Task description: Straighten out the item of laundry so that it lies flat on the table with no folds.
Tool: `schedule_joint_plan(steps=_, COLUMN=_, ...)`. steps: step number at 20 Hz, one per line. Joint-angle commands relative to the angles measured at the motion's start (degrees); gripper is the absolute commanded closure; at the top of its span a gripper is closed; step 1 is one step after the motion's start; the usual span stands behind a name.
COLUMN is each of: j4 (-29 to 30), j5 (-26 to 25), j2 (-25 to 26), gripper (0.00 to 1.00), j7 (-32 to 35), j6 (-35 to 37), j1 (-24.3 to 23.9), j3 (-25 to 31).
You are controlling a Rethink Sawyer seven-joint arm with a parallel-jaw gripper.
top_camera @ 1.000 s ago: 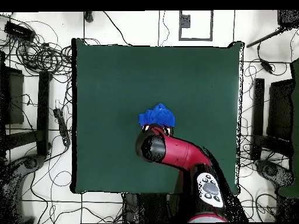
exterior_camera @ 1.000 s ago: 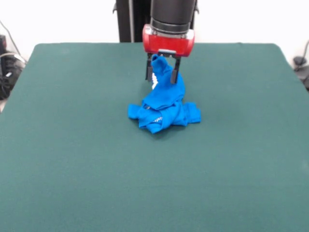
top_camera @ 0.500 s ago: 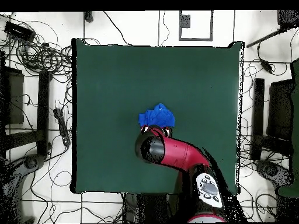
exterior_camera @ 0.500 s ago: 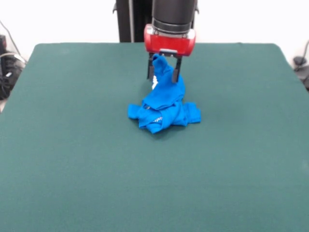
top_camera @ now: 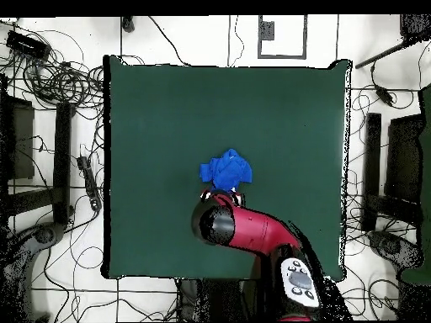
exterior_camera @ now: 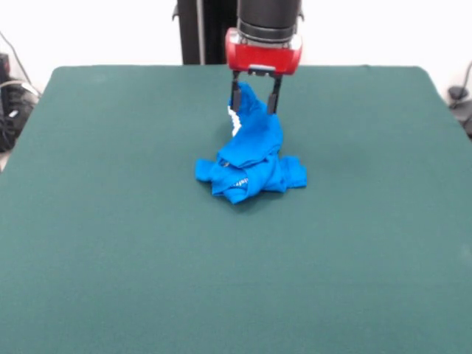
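Note:
The item of laundry (exterior_camera: pixel 251 166) is a bright blue shirt, bunched in a crumpled heap near the middle of the green table (exterior_camera: pixel 110 236). One part is drawn up into a peak, with a strip of white print showing on its left side. My gripper (exterior_camera: pixel 255 109) hangs from the red wrist, its two dark fingers on either side of that peak and shut on it. From overhead, the shirt (top_camera: pixel 226 171) lies just past the arm's end, and the wrist (top_camera: pixel 215 223) hides the fingers.
The table (top_camera: pixel 151 109) spreads far beyond the shirt on every side. Cables and dark stands (top_camera: pixel 50 76) ring the table on the floor. The red arm (top_camera: pixel 261 235) reaches in over the table edge nearest the base.
The gripper has drawn back toward the robot's base, pulling the shirt's peak more taut. The heap on the table has kept its place.

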Motion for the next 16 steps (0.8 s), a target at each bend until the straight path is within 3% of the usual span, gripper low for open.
schedule_joint_plan(steps=1, j4=6.18, j5=-1.48, j2=0.55, gripper=0.00, j7=8.94, j6=0.17, j1=0.79, j3=6.06)
schedule_joint_plan(steps=16, j4=1.90, j5=-0.70, j2=7.32, gripper=0.00, j7=9.99, j6=-5.02, j1=1.73, j3=6.26)
